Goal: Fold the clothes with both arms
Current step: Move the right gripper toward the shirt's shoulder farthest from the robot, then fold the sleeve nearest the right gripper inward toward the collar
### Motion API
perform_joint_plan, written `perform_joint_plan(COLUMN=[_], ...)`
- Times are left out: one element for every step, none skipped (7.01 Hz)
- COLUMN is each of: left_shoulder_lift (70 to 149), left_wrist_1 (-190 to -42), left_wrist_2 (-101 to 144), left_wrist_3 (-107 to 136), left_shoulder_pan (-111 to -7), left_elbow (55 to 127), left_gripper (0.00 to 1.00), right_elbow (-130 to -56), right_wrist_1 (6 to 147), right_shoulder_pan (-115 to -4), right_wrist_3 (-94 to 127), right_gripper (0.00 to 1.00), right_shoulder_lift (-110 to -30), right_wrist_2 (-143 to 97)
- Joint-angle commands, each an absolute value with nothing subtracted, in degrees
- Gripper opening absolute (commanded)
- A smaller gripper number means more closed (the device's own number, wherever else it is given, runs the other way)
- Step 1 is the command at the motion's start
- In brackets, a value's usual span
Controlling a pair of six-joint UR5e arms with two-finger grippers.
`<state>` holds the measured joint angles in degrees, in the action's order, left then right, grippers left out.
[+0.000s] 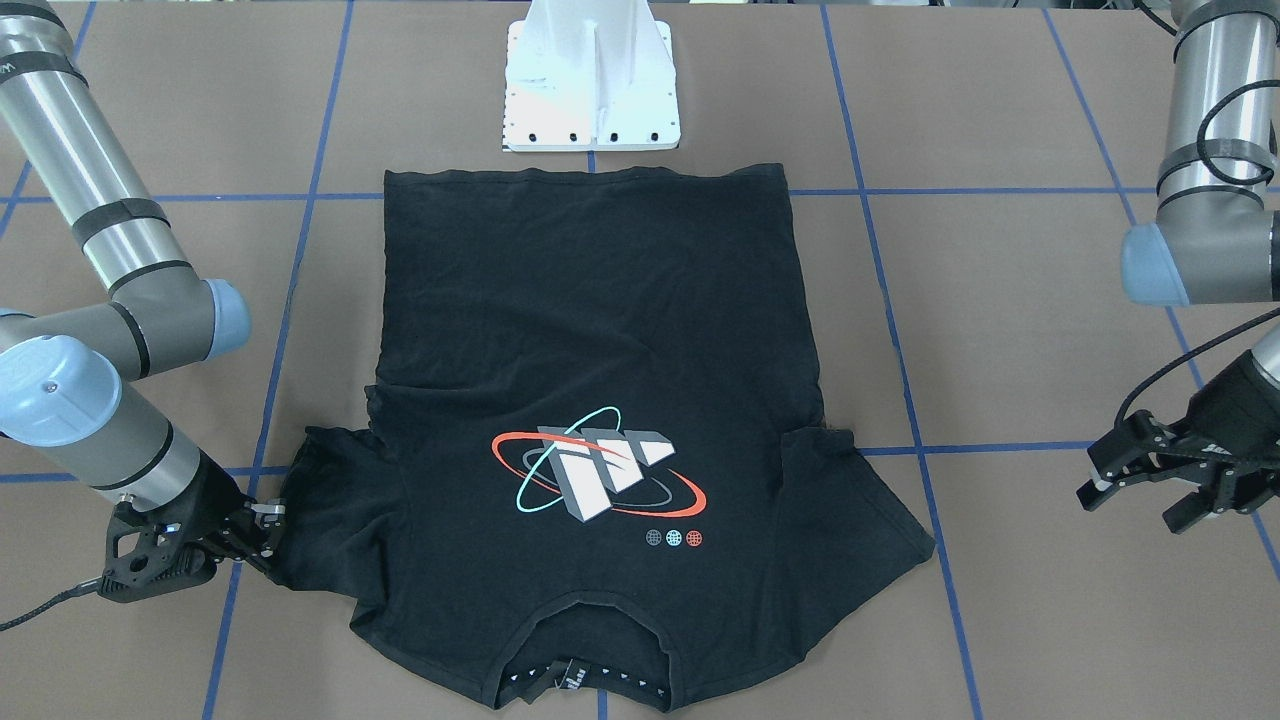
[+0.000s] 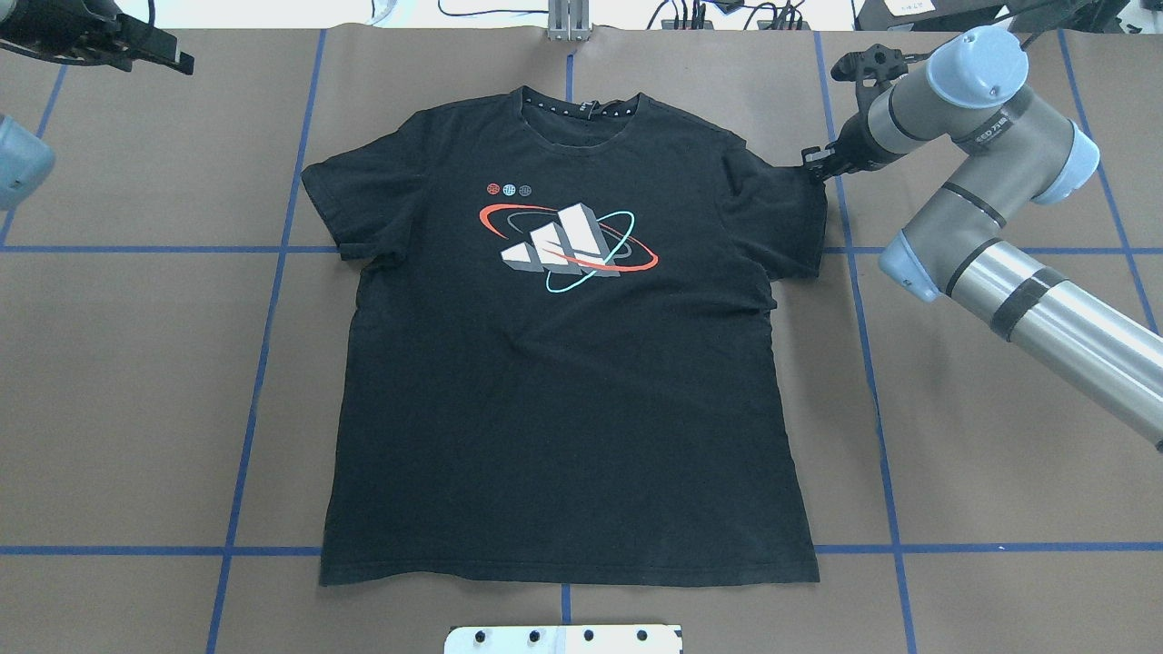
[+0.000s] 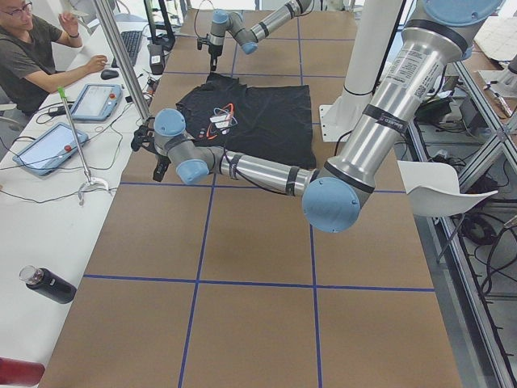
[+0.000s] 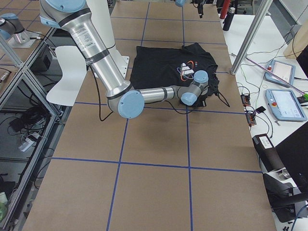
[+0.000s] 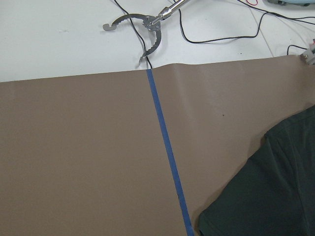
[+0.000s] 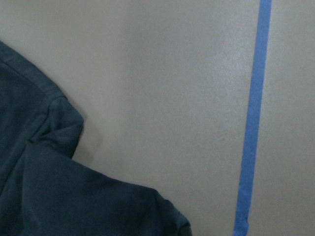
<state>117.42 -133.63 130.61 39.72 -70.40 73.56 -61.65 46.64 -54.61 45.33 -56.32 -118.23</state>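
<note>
Brown table [image 1: 1000,330] holds 1 T-shirt [image 1: 600,320]; of 2 grippers, left gripper [image 1: 1130,505] gapes wide, right gripper [image 1: 262,520] (at sleeve [image 1: 330,500]) is unclear.

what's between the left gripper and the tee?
Only bare brown table cover and blue tape lines lie between the left gripper and the T-shirt; the front-facing view shows it.

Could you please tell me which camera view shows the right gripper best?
The exterior front-facing view: the right gripper shows whole, at the T-shirt sleeve edge. Overhead, its own arm partly hides it; the side views show it small or hidden; its wrist camera shows only sleeve and table. Whether it grips is unclear.
</note>
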Motion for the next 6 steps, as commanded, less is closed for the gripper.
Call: perform_joint_plan(left_shoulder_lift=[117.4, 117.4, 117.4, 117.3, 117.3, 117.3], left_wrist_1=[-133.6, -133.6, -133.6, -133.6, -133.5, -133.5], left_wrist_2=[130.6, 130.6, 130.6, 130.6, 130.6, 130.6], left_wrist_3=[39.7, 39.7, 39.6, 39.6, 39.6, 39.5], left_shoulder_pan=[-70.4, -70.4, -70.4, -70.4, -70.4, -70.4], left_elbow=[73.6, 73.6, 73.6, 73.5, 73.4, 73.1], left_gripper=[0.99, 0.99, 0.99, 0.99, 0.99, 0.99], right_elbow=[-64.1, -67.8, -73.6, -76.4, -76.0, -74.8], right_wrist_1=[46.8, 49.3, 54.5, 57.4, 58.0, 58.6], right_shoulder_pan=[-54.8, -54.8, -54.4, -51.6, -47.2, -44.2], right_wrist_3=[45.6, 45.9, 48.8, 53.9, 56.9, 59.1], right_gripper=[0.00, 0.00, 0.00, 0.00, 0.00, 0.00], right_shoulder_lift=[-55.8, -55.5, -55.1, -53.1, -51.1, -49.8], right_wrist_2=[-118.7, -120.7, -121.1, -120.4, -114.4, -107.5])
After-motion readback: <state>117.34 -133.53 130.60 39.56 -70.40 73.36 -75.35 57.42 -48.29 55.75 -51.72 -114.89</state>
